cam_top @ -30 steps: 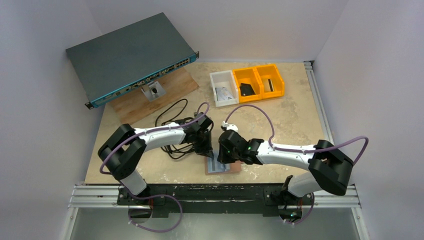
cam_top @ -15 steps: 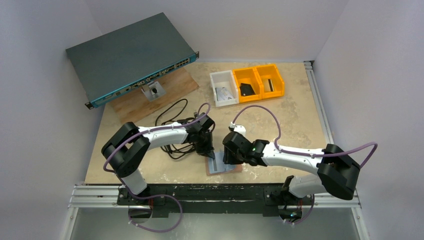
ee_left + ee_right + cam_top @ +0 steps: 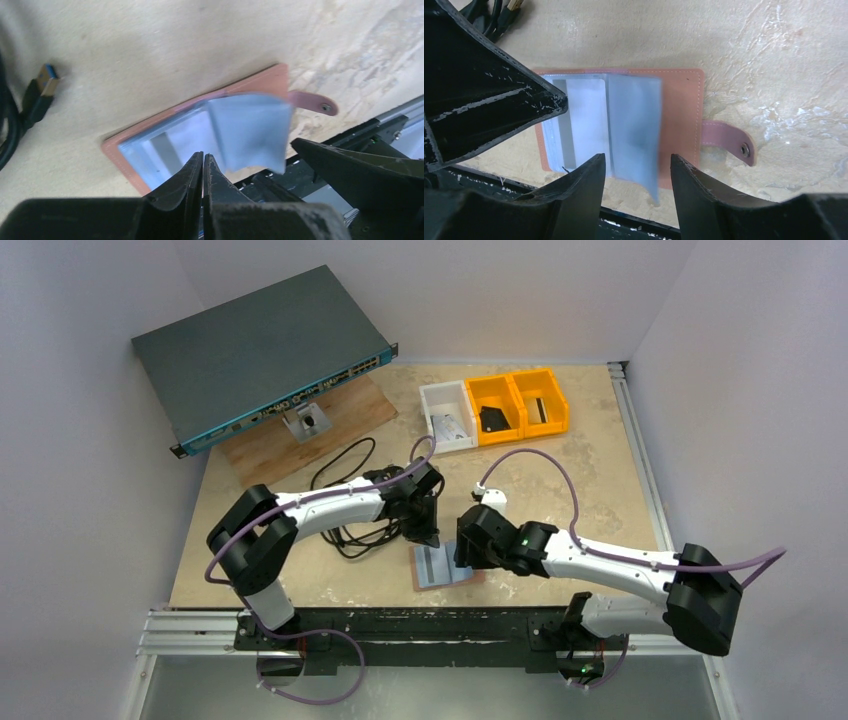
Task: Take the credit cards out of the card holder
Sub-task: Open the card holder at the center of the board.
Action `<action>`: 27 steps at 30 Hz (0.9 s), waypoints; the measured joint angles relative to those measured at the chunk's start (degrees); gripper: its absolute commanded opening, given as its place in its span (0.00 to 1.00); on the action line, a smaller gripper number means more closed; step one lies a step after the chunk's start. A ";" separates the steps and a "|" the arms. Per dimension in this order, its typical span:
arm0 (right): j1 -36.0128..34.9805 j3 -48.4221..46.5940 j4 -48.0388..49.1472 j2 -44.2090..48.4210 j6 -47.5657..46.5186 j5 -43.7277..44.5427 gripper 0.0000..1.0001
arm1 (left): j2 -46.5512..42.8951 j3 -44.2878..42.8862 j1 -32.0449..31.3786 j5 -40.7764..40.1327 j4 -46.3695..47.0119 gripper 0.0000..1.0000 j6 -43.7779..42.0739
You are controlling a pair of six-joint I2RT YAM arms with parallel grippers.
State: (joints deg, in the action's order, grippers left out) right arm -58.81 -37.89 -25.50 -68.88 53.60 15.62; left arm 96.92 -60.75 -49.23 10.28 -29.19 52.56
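The card holder (image 3: 444, 566) lies open and flat on the bench (image 3: 590, 470) at the near edge, between the two arms, its long axis running left to right and its snap-button tab (image 3: 730, 141) pointing right. Its clear pockets (image 3: 634, 130) face up; one pocket leaf stands partly lifted and blurred in both wrist views. A pale card (image 3: 583, 120) shows inside the left half; no print or brand can be read on it. The left gripper (image 3: 202, 170) is poised above the holder's far left part with its jaws pressed together and nothing between them. The right gripper (image 3: 636, 172) hangs over the holder's right half, jaws spread wide on either side of the lifted leaf without touching it. The wrist views show the tab and pockets, which the top view leaves too small to tell. All the views show the black cables (image 3: 345, 495) left of the holder; only the top view shows a wooden board (image 3: 290, 435) with a grey-blue network switch (image 3: 255, 350) at far left, and a white bin (image 3: 447, 417) beside two orange bins (image 3: 518, 403) at the far side.
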 measured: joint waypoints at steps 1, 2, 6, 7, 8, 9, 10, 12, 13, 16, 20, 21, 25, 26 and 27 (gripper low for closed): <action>0.00 -0.15 -0.48 0.28 0.00 0.11 0.50 | 0.13 -0.87 -0.26 0.02 -0.09 0.04 -0.26; 0.00 -0.44 -1.18 0.63 0.02 0.39 0.50 | 0.35 -1.68 -0.48 0.15 -0.09 0.04 -0.63; 0.00 -1.70 -3.85 3.15 0.20 1.64 0.50 | 2.73 -4.59 -1.46 1.57 0.02 0.05 -1.31; 0.00 -2.14 -4.39 4.15 0.22 1.90 0.49 | 3.74 -5.20 -1.70 2.08 0.11 0.05 -1.33; 0.00 -2.62 -4.79 4.98 0.22 2.03 0.48 | 4.74 -5.70 -1.92 2.64 0.28 0.05 -1.36; 0.00 -2.99 -4.96 5.57 0.22 2.16 0.48 | 5.57 -6.03 -2.10 3.15 0.46 0.05 -1.38; 0.00 -3.37 -5.03 6.12 0.24 2.40 0.46 | 6.56 -6.43 -2.29 3.78 0.55 0.05 -1.38; 0.00 -3.72 -4.85 6.69 0.26 2.71 0.42 | 8.39 -7.08 -2.67 5.09 0.96 0.06 -1.38; 0.00 -3.72 -4.76 6.69 0.28 2.75 0.41 | 9.05 -7.32 -2.80 5.60 1.09 0.06 -1.38; 0.00 -3.69 -3.74 5.44 0.35 2.19 0.36 | 10.80 -7.96 -3.04 7.17 1.77 0.06 -1.36; 0.11 -1.79 0.20 2.91 0.44 -0.31 0.30 | 11.21 -8.00 -2.93 7.54 1.33 0.08 -1.38; 0.11 -1.11 1.07 2.25 0.50 -0.96 0.29 | 11.21 -8.00 -2.86 7.54 1.38 0.09 -1.36; 0.24 1.60 5.03 0.15 1.31 -2.86 0.24 | 11.06 -7.96 -2.64 7.56 1.53 0.09 -1.33; 0.48 2.36 5.99 -0.09 1.57 -3.34 0.24 | 10.84 -7.85 -2.54 7.58 1.66 0.09 -1.33; 0.55 3.02 6.75 -0.20 1.77 -3.65 0.24 | 10.43 -7.61 -2.38 7.56 1.73 0.09 -1.36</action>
State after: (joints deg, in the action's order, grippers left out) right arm -58.26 -34.87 -18.74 -69.08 55.37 11.97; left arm 107.35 -68.36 -51.62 17.85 -27.46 51.20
